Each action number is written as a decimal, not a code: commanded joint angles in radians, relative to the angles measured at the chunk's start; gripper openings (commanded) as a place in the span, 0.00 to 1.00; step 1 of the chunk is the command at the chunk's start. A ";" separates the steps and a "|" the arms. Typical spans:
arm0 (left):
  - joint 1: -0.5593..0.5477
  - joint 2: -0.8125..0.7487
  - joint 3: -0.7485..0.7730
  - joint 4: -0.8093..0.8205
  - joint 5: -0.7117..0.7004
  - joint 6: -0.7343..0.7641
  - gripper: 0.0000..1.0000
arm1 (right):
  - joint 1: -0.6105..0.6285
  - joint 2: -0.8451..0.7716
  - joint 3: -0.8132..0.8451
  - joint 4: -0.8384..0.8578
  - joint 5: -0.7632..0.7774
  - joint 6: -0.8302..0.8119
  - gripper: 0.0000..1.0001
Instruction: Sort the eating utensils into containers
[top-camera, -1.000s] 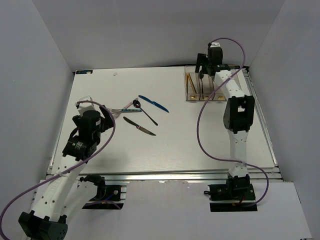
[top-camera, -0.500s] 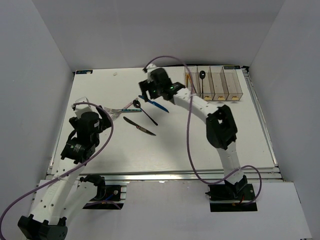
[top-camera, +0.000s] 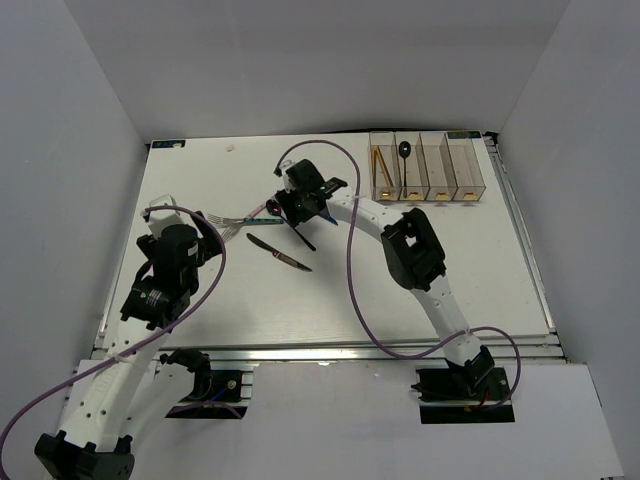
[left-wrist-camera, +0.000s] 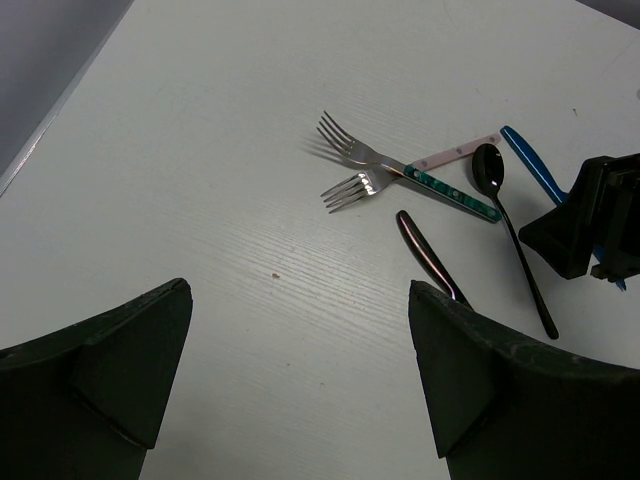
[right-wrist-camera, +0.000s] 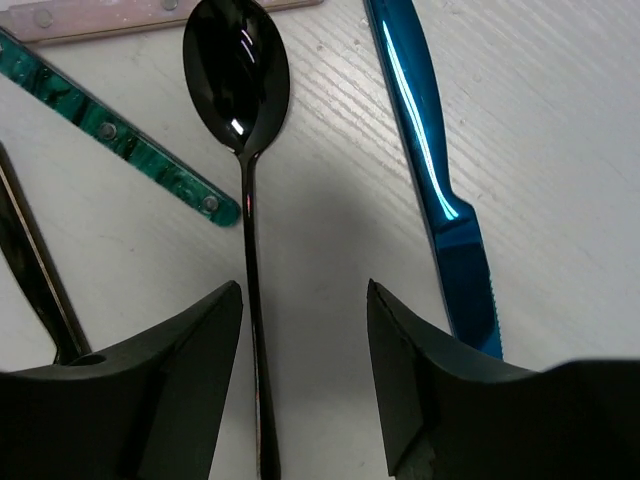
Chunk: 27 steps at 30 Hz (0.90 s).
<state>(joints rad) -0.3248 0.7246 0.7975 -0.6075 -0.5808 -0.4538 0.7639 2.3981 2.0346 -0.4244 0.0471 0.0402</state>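
Right tool (right-wrist-camera: 300, 375), released: I am bringing it back from the containers (top-camera: 470, 165). It is straddling the next black spoon (right-wrist-camera: 240, 75) at its handle.

The top camera looks steeply down from 6 o'clock; both wrist cameras, the right far nearer, share the black spoon (right-wrist-camera: 237, 75).

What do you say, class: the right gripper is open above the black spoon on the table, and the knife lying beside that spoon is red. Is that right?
Not quite. The knife beside the black spoon is blue, not red, as the right wrist view shows. The rest holds: the right gripper is open above the spoon on the table.
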 joint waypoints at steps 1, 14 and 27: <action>-0.007 -0.004 0.009 -0.008 -0.013 -0.008 0.98 | 0.002 0.053 0.065 -0.039 -0.006 -0.025 0.56; -0.007 0.004 0.011 -0.005 -0.005 -0.005 0.98 | 0.009 0.099 0.082 -0.027 0.017 -0.022 0.45; -0.008 -0.007 0.009 -0.005 -0.004 -0.005 0.98 | 0.005 0.067 0.004 -0.073 0.045 -0.016 0.00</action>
<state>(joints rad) -0.3271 0.7303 0.7975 -0.6098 -0.5804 -0.4538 0.7681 2.4748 2.0937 -0.4164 0.0761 0.0189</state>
